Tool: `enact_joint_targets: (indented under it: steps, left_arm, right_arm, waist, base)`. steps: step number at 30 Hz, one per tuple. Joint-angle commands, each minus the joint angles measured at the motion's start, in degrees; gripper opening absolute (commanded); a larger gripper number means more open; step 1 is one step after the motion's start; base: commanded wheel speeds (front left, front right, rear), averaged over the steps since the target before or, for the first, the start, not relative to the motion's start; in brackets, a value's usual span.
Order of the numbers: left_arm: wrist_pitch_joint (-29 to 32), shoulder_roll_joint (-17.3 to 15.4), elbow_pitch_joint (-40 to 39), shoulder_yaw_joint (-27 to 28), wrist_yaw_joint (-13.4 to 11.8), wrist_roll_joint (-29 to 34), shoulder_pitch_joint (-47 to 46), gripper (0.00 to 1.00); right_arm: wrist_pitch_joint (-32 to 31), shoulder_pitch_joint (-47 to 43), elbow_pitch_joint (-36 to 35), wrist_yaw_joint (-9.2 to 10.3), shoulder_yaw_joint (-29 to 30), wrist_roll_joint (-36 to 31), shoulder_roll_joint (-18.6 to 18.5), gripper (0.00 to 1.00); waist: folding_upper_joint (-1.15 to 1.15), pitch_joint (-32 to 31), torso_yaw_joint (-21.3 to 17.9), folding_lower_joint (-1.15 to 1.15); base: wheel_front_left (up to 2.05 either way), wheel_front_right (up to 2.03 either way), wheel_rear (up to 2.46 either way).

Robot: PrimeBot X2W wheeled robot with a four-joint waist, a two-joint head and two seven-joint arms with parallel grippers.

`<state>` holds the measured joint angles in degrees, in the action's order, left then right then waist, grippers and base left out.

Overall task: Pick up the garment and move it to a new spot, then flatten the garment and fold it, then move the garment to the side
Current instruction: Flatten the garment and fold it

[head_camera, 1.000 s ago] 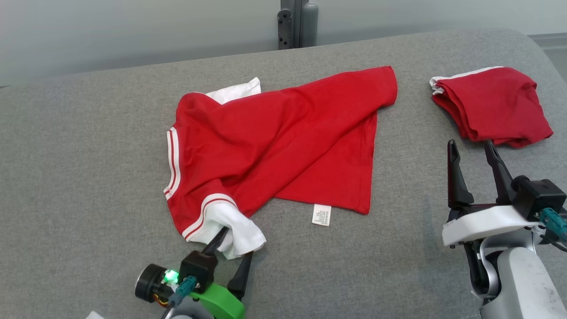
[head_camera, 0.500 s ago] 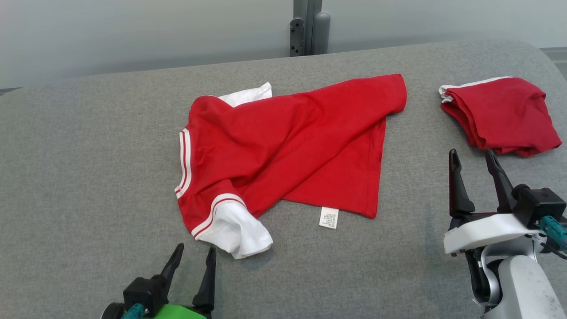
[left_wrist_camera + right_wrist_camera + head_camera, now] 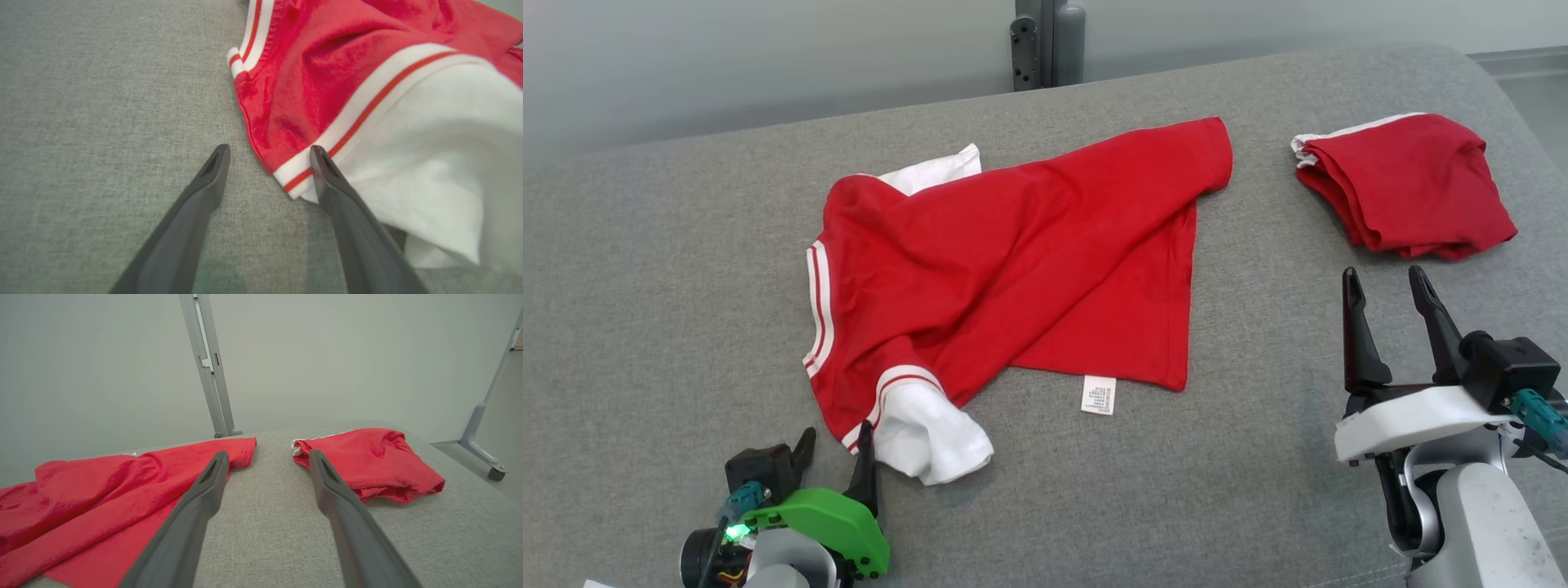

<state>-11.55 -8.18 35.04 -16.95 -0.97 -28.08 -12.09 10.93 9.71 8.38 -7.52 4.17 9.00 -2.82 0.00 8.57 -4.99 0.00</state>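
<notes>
A red garment [image 3: 1013, 253] with white striped cuffs lies spread and rumpled on the grey padded table [image 3: 645, 286]. Its near white sleeve [image 3: 927, 429] bunches at the front. My left gripper [image 3: 837, 453] stands open just left of that sleeve, holding nothing. In the left wrist view the left gripper [image 3: 269, 153] points at the garment [image 3: 327, 81], its striped cuff corner lying between the fingers, with the white sleeve [image 3: 441, 155] to the right. My right gripper [image 3: 1387, 282] is open and empty at the right, right of the garment. The right wrist view shows the right gripper [image 3: 267, 457] above bare table, the garment [image 3: 102, 498] to its left.
A second red garment [image 3: 1409, 184], folded, lies at the far right of the table and appears as a folded garment [image 3: 367, 465] in the right wrist view. A grey metal post [image 3: 1041, 41] stands behind the table, with a wheeled frame leg [image 3: 484, 449] at the right.
My left gripper has opened a little wider and moved to the left. The head camera has shifted. The right gripper has stayed open.
</notes>
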Motion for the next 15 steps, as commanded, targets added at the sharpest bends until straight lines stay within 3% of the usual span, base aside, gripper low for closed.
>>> enact_joint_targets:
  steps: [1, 2, 3, 4, 5, 6, 15]
  left_arm:
    - [0.3, -0.1, 1.5, -0.2, 0.6, 0.2, -1.7, 1.00]
    - [0.3, -0.1, 2.6, -0.4, 0.9, 0.2, -2.2, 1.00]
    - [0.1, 0.0, 3.5, -0.5, 1.1, 0.2, -2.6, 0.80]
    - [-0.2, 0.1, 4.4, -0.6, 1.3, 0.2, -3.0, 0.47]
    - [-0.4, 0.1, 5.2, -1.0, 1.6, 0.6, -3.4, 0.30]
    - [-0.7, 0.0, 5.7, -1.2, 1.7, 0.9, -3.8, 0.02]
    - [-3.2, -4.3, 5.0, -0.1, 0.7, 4.1, -9.0, 0.00]
  right_arm:
    - [0.0, 0.5, -0.2, 0.05, 0.0, -0.4, -0.2, 1.00]
    - [0.0, 0.5, -0.3, 0.06, 0.2, -0.5, -0.2, 1.00]
    - [0.0, 0.5, -0.3, 0.06, 0.3, -0.5, -0.2, 1.00]
    - [-0.1, 0.4, -0.4, 0.06, 0.4, -0.6, -0.2, 1.00]
    - [-0.1, 0.3, -0.5, 0.05, 0.6, -0.7, -0.1, 1.00]
    - [-0.1, 0.3, -0.6, 0.05, 0.7, -0.7, -0.1, 1.00]
    - [0.2, 1.0, -0.5, 0.06, 0.9, 0.1, -0.1, 1.00]
  waist:
    - [0.00, 0.6, -0.8, 0.00]
    - [0.00, 0.6, -0.9, 0.00]
    - [0.00, 0.7, -1.0, 0.00]
    - [0.00, 0.8, -1.0, 0.00]
    - [0.00, 0.8, -1.0, 0.00]
    - [0.00, 0.8, -0.9, 0.00]
    - [0.00, 1.9, 0.7, 0.00]
  base:
    - [0.00, 0.00, 0.00]
    - [0.00, 0.00, 0.00]
    - [0.00, 0.00, 0.00]
    - [0.00, 0.00, 0.00]
    - [0.00, 0.00, 0.00]
    - [0.00, 0.00, 0.00]
    - [0.00, 0.00, 0.00]
